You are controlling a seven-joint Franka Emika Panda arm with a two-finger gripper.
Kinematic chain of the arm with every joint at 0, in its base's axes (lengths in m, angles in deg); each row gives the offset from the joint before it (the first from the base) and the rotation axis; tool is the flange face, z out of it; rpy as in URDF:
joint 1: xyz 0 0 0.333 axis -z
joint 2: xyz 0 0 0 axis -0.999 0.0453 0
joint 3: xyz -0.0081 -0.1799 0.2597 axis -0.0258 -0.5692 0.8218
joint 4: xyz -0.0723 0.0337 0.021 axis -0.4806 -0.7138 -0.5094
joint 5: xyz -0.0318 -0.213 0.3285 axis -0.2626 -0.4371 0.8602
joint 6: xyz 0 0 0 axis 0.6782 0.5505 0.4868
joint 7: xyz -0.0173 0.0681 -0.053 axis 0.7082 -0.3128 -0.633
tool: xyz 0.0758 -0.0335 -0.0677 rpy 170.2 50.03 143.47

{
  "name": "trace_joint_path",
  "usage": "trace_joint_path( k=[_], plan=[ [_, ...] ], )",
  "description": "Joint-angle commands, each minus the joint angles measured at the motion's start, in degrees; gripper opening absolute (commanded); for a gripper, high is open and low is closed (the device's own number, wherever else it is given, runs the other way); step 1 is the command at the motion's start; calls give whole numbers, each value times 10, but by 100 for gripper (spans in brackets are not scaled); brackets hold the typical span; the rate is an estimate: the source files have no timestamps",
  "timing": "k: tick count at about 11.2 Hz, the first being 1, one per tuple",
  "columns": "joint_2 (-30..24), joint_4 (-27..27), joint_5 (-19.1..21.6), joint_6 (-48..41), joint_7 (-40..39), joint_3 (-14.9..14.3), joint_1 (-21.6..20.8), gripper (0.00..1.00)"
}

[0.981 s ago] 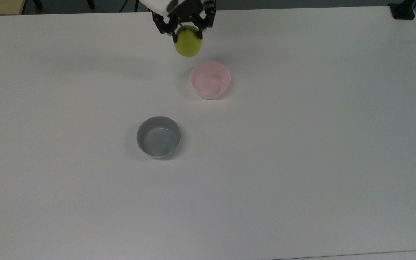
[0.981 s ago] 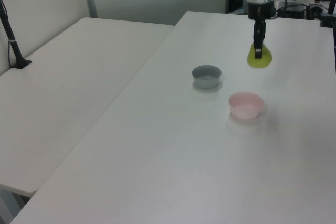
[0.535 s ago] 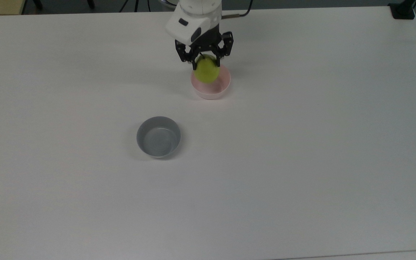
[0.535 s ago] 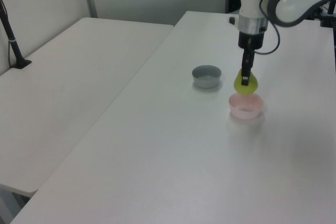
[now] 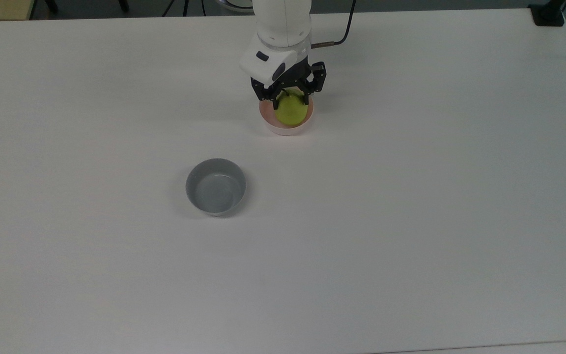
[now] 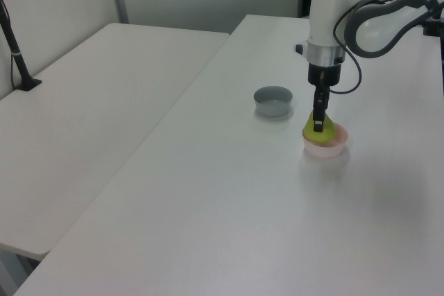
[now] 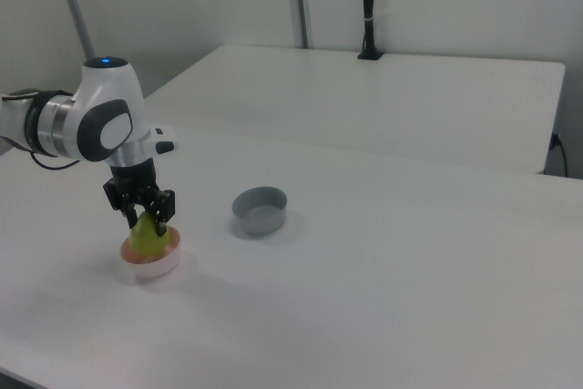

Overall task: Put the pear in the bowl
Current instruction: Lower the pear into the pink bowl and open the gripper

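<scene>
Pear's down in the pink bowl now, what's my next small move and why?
Probably open the gripper to release. The pear sits inside the pink bowl with the fingers clamped on its top, and in the right view its base looks below the rim.

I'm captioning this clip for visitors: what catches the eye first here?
The yellow-green pear, held by the gripper in the pink bowl near the top view's upper middle. Next, the grey bowl, alone toward the table's centre.
</scene>
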Motion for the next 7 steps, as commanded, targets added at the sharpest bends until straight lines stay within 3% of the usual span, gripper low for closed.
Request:
trace_joint_path(
  k=[1,2,3,4,6,7],
  plan=[
    [7,14,-18,12,14,-2,-8,0],
    [7,16,-19,12,14,-3,-8,0],
    [7,16,-19,11,14,-2,-6,10],
    [7,14,-19,11,14,-3,-2,31],
    [5,13,-19,6,17,-2,0,100],
    [2,12,-19,5,30,-2,0,100]
  ],
)
